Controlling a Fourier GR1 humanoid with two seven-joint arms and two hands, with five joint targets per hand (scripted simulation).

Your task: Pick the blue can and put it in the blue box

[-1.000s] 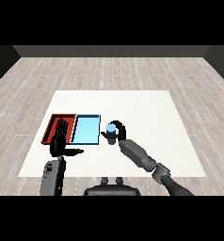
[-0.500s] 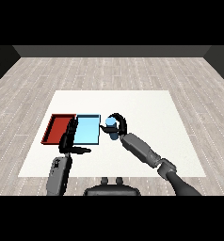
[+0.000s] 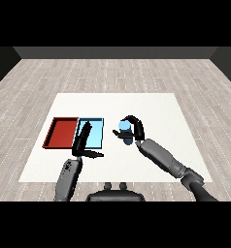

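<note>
The blue can (image 3: pixel 123 128) is held just right of the light blue tray (image 3: pixel 96 131), with my right hand (image 3: pixel 134 131) curled round it from the right. Whether the can touches the table I cannot tell. My left hand (image 3: pixel 83 139) reaches over the near left part of the light blue tray, its fingers straight and its thumb sticking out to the right, holding nothing.
A red tray (image 3: pixel 62 132) lies directly left of the light blue one. The white table (image 3: pixel 151 111) stretches wide to the right and behind the trays. Grey wood floor surrounds the table.
My right hand has carried the blue can a little right, away from the light blue tray. My left hand has shifted right, from over the red tray to over the blue one.
</note>
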